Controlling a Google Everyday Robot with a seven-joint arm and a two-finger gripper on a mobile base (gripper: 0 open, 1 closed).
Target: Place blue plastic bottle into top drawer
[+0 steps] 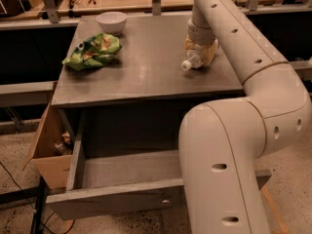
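Observation:
The blue plastic bottle [194, 61] lies on the grey cabinet top [146, 67] at its right side, white cap pointing front-left. My gripper [201, 51] comes down from above and sits right over the bottle's body, hiding most of it; only the cap and neck show. The top drawer [122, 172] stands pulled open below the cabinet top, its inside bare, with a small metal knob [165, 201] on its front. My large arm [234, 145] covers the drawer's right part.
A green crumpled snack bag [92, 51] lies at the left of the cabinet top, and a white bowl [111, 22] stands behind it. A brown cardboard box [48, 147] with small items hangs beside the drawer's left. A wooden table is behind.

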